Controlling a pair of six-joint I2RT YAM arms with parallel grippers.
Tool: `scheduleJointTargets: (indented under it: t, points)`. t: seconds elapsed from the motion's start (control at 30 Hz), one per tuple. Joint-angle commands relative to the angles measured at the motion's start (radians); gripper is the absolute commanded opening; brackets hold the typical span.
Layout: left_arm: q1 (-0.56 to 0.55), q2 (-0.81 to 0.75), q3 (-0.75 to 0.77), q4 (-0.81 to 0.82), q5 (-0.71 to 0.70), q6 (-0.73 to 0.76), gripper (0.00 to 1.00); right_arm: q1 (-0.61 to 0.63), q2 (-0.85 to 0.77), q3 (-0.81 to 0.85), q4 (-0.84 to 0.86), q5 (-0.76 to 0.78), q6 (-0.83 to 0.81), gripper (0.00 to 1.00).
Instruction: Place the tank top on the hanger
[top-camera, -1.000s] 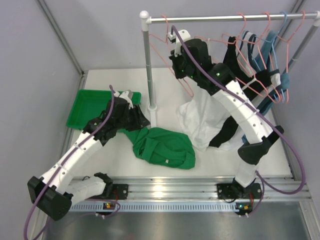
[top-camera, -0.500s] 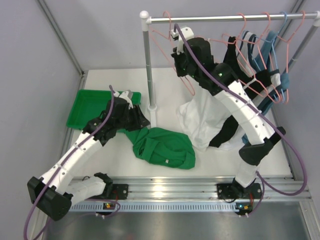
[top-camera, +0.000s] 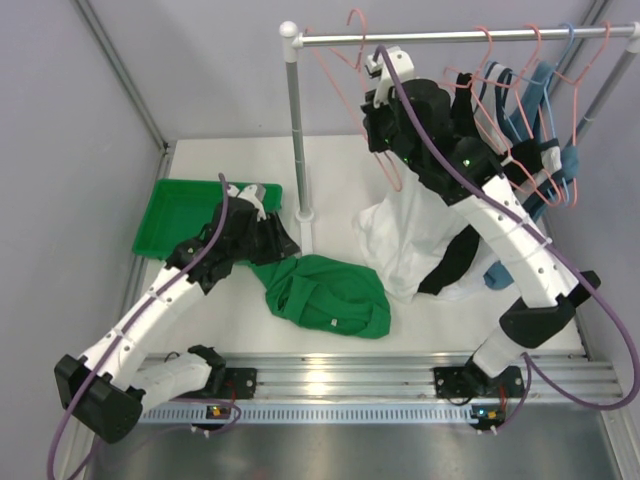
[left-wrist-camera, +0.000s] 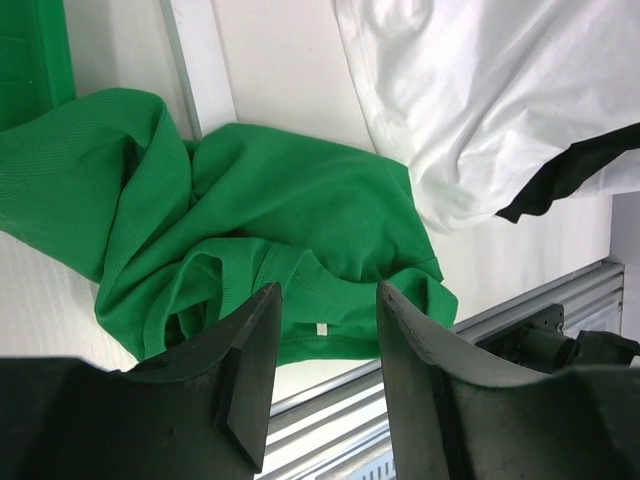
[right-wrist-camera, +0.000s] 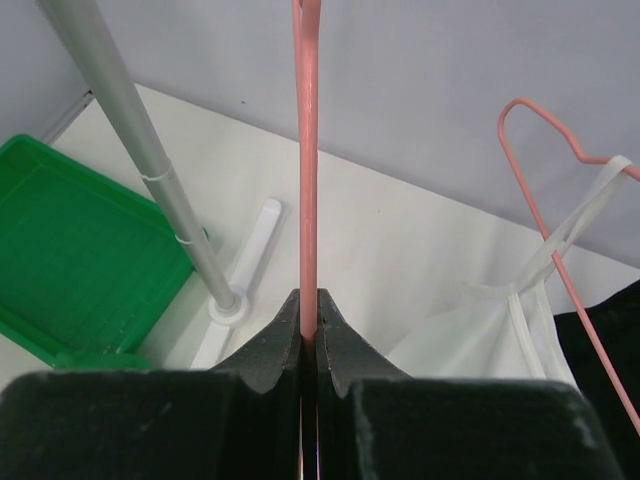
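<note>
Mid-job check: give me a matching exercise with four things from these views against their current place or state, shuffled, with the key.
Things:
1. tank top
2. hanger
3. left gripper
4. green tray

Places or states:
A. jaws open, hovering over green fabric
B. crumpled on the table, near its front edge
C. lying flat at the table's left side
D. pinched by the right gripper, jaws shut

Pairs: 1-B, 2-D, 3-A, 4-C
</note>
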Motion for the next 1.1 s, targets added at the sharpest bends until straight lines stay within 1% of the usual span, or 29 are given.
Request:
scheduleJointTargets:
  t: [0.0,0.13,0.23,0.3,0.33,0.37,0.4,0.43,0.47,0.57,0.6,0.7,0.73,0.8,0.9,1.07]
  points:
    - [0.004,-0.027,-0.026,0.008,0.001,0.011,0.48,0.011,-0.067,-0.027,0.053,0.015,-0.001,0.00]
    - [0.004,-0.048,-0.084,0.018,-0.002,-0.023,0.50,0.011,-0.143,-0.121,0.050,0.013,0.025,0.00]
    - [-0.008,-0.058,-0.172,0.033,0.024,-0.040,0.49,0.011,-0.259,-0.207,0.017,-0.006,0.081,0.00]
    - [-0.024,-0.058,-0.198,0.021,0.013,-0.041,0.49,0.011,-0.316,-0.270,-0.002,-0.037,0.111,0.00]
    - [-0.048,-0.062,-0.227,0.019,-0.019,-0.047,0.49,0.013,-0.348,-0.354,-0.016,-0.084,0.140,0.00]
    - [-0.065,-0.065,-0.241,0.021,-0.036,-0.055,0.49,0.016,-0.414,-0.399,-0.020,-0.104,0.154,0.00]
    - [-0.086,-0.065,-0.253,0.019,-0.063,-0.061,0.49,0.019,-0.446,-0.444,-0.026,-0.121,0.167,0.00]
    - [-0.132,-0.065,-0.269,0.019,-0.092,-0.070,0.49,0.034,-0.506,-0.528,-0.042,-0.143,0.186,0.00]
    - [-0.155,-0.061,-0.273,0.016,-0.160,-0.075,0.49,0.045,-0.535,-0.569,-0.052,-0.148,0.192,0.00]
    - [-0.228,-0.039,-0.284,0.008,-0.215,-0.097,0.49,0.123,-0.633,-0.706,-0.086,-0.140,0.244,0.00]
    - [-0.253,-0.024,-0.281,0.010,-0.243,-0.100,0.49,0.181,-0.673,-0.763,-0.108,-0.111,0.279,0.00]
    - [-0.290,0.005,-0.264,-0.001,-0.297,-0.095,0.49,0.273,-0.716,-0.838,-0.134,-0.060,0.341,0.00]
    - [-0.297,0.011,-0.254,-0.002,-0.306,-0.092,0.49,0.334,-0.739,-0.879,-0.144,-0.021,0.382,0.00]
    - [-0.323,0.034,-0.241,-0.010,-0.336,-0.090,0.49,0.402,-0.759,-0.941,-0.180,0.015,0.427,0.00]
    - [-0.355,0.060,-0.223,-0.024,-0.355,-0.092,0.48,0.462,-0.805,-0.999,-0.210,0.055,0.496,0.00]
    - [-0.419,0.117,-0.177,-0.053,-0.419,-0.104,0.46,0.491,-0.862,-1.016,-0.269,0.095,0.549,0.00]
